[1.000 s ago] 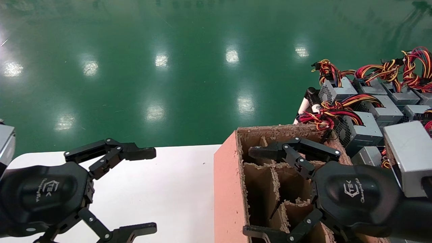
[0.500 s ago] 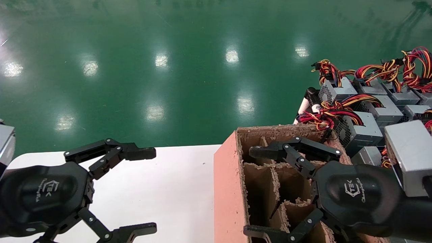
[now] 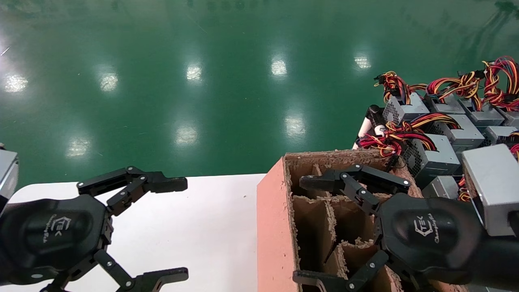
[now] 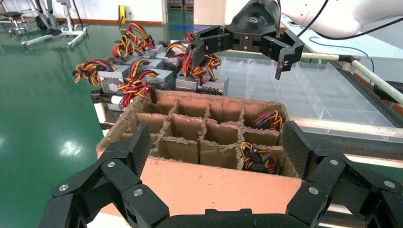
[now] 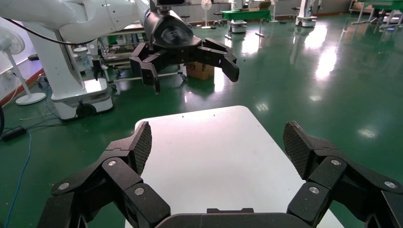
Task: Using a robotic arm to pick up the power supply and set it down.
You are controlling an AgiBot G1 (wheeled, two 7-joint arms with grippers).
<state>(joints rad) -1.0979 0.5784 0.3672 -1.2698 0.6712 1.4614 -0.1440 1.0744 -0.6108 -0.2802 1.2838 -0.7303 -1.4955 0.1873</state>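
nothing is picked up yet. the right claw (image 3: 312, 229) hangs over the divided cardboard box (image 3: 275, 211) at the white table's (image 3: 194, 227) right edge, jaws spread wide and empty. the left claw (image 3: 178, 231) hovers over the table, also wide and empty. power supplies (image 3: 429, 154) sit clustered beyond the box's far right corner; two more, mostly hidden, show only cables (image 4: 256, 156) inside box cells.

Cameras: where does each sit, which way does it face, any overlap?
Head: on the head, looking down at the white table and carton; left tool and right tool both open.
Left wrist: behind the left tool, facing the carton and the right tool.
Right wrist: behind the right tool, facing the table and the left tool.
Shared: each wrist view shows the other tool.
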